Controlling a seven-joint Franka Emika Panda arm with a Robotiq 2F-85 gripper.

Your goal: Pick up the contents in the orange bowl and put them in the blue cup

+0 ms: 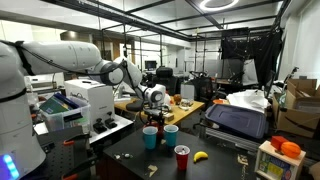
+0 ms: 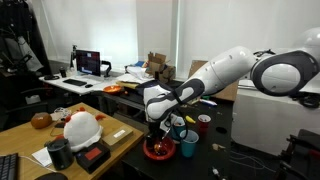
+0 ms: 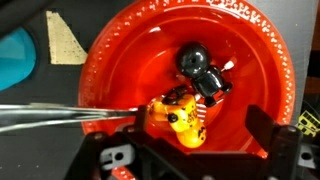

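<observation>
While the gripper (image 3: 188, 148) hung directly above the orange bowl (image 3: 120, 60), its jaws stood wide apart and held nothing. Between the jaws and below them lay the bowl's contents. A yellow and orange toy (image 3: 185, 118) was nearest the fingers, and a black toy piece (image 3: 203, 75) lay just beyond it. Whether the two pieces touched could not be told, nor whether either finger touched the yellow toy. Both pieces rested inside the bowl, near its middle. The bowl's rim extended past the jaws on either side.

Outside the bowl, off to one side of the jaws, the blue cup (image 3: 14, 58) showed only in part at the edge of the wrist view. In an exterior view the same cup stood upright just beside the bowl on the dark table (image 2: 235, 160), clear of the fingers.

Beyond the blue cup, farther from the jaws, a red cup (image 2: 203, 124) stood upright on the same table. A banana (image 1: 200, 156) lay near a red cup in an exterior view. On the opposite side of the jaws, well apart, a white and orange domed object (image 2: 82, 128) rested on a wooden desk (image 2: 25, 140).
</observation>
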